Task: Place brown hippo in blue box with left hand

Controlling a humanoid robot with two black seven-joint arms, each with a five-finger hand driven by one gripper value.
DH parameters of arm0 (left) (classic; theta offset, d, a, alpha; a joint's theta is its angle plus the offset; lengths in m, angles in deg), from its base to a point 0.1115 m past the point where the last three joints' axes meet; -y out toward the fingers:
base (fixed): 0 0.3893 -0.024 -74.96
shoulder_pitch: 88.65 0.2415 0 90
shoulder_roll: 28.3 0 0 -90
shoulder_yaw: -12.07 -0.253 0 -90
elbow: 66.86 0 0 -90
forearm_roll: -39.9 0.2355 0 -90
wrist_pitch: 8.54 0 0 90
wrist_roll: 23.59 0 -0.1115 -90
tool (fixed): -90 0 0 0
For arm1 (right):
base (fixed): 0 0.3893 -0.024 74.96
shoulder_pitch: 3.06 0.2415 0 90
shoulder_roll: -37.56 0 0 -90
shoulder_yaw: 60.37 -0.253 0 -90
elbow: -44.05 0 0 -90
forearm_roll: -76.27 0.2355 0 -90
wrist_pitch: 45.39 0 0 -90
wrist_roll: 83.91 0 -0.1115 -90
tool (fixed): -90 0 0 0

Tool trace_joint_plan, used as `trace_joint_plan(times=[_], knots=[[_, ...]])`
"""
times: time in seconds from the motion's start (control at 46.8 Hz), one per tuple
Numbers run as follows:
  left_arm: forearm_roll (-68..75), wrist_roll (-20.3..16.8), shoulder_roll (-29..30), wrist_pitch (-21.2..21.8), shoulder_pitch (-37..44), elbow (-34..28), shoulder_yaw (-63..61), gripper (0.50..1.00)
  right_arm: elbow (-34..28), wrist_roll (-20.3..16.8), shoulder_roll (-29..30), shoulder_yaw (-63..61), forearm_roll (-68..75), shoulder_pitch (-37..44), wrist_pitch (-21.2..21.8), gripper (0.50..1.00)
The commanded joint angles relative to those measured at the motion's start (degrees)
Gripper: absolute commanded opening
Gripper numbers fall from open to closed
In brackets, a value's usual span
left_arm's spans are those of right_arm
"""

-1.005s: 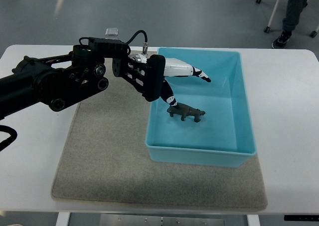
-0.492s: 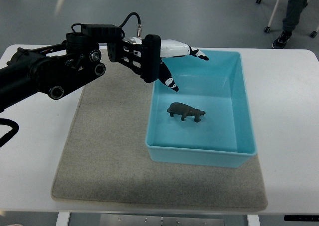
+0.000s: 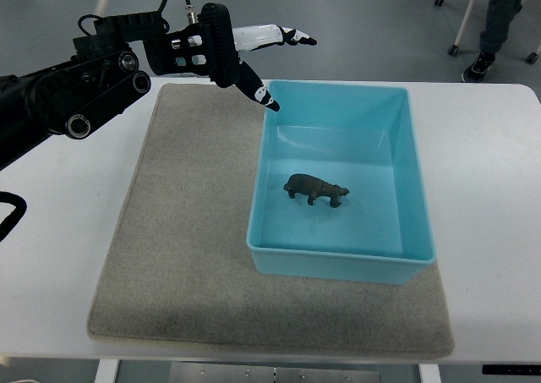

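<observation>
The brown hippo (image 3: 316, 189) stands on its feet on the floor of the blue box (image 3: 419, 222), near the middle, and nothing touches it. My left hand (image 3: 270, 57) hangs in the air over the box's far left corner, well above the hippo. Its white fingers with black tips are spread and hold nothing. The black left arm runs in from the left edge. My right arm does not show.
The box rests on the right part of a grey mat (image 3: 182, 256) on a white table (image 3: 490, 163). A person's legs (image 3: 499, 19) and chair casters show on the floor at the far right.
My left hand has risen out of the box and drawn back to the left and away, fingers staying spread. The hippo has stayed where it stands in the box.
</observation>
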Motion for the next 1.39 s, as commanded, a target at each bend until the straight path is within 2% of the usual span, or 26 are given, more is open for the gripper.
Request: trace_joint_plan(times=[0.0,0.321,0.577,0.812,1.09,1.368], knots=[[-2.86,-0.01,0.07,0.3,-0.01,-2.0,-0.01,0.996,-0.01,0.0,0.0,0.01,0.0,0.0,0.0,0.936],[-16.21,-0.18,0.68,8.48,0.96,-8.5,-0.09,0.996,-0.01,0.0,0.0,0.01,0.0,0.0,0.0,0.936],[-35.98,0.08,-0.11,10.41,1.49,-15.0,-0.18,0.994,-0.01,0.0,0.0,0.01,0.0,0.0,0.0,0.936],[-56.64,0.7,-0.46,12.26,2.37,-17.12,-0.27,0.994,-0.01,0.0,0.0,0.01,0.0,0.0,0.0,0.936],[-79.32,0.7,-0.63,11.12,4.39,-18.17,-0.09,0.996,0.07,0.0,0.0,0.01,0.0,0.0,0.0,0.936],[-85.48,0.61,-2.65,4.62,8.25,-19.31,4.12,0.996,0.07,0.0,0.0,0.01,0.0,0.0,0.0,0.936]])
